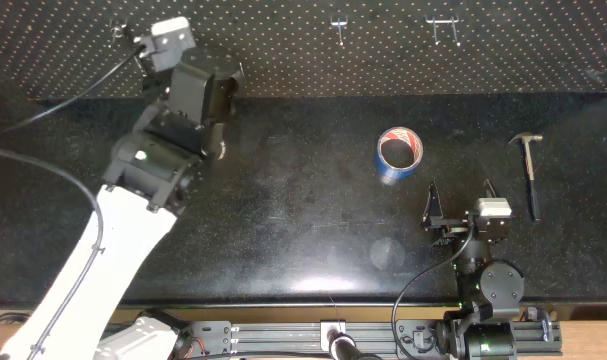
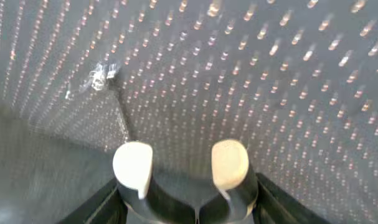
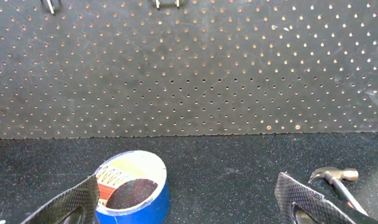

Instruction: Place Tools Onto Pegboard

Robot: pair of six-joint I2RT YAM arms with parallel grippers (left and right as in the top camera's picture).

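A blue tape roll [image 1: 399, 152] [image 3: 132, 188] lies on the black table right of the middle. A hammer [image 1: 529, 170] [image 3: 335, 178] lies at the far right. The pegboard [image 1: 383, 60] stands along the back. My left arm [image 1: 173, 100] is raised at the board's left part, and its gripper [image 2: 181, 168] holds a black clamp-like tool with pale tips [image 2: 133, 168], close to a metal hook [image 2: 101, 74] [image 1: 119, 33]. My right gripper [image 1: 461, 205] stands open low over the table, just in front of the tape roll, holding nothing.
Two more metal hooks [image 1: 339, 28] [image 1: 442, 28] stick out of the pegboard above the tape and hammer; they also appear in the right wrist view as hooks [image 3: 50, 6] [image 3: 167, 3]. A black cable [image 1: 53, 110] runs from the left arm across the table's left side.
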